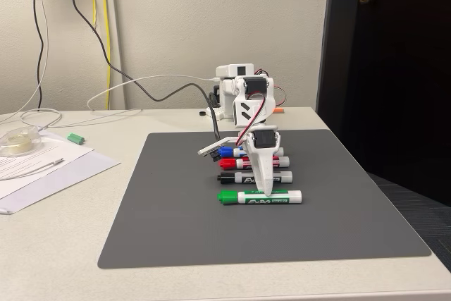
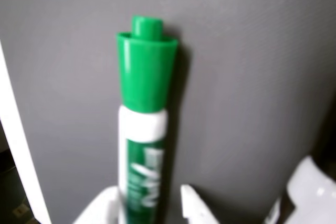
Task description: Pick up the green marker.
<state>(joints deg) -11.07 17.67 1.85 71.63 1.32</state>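
Currently, fixed view: green marker lies flat on the dark mat, nearest its front edge, ahead of the black marker, red marker and blue marker. My gripper is down on its barrel.

Wrist view: green marker runs up between the fingertips, which stand narrowly apart on either side; contact I cannot tell.

Progress, my judgement: approach done; closing and lifting remain.
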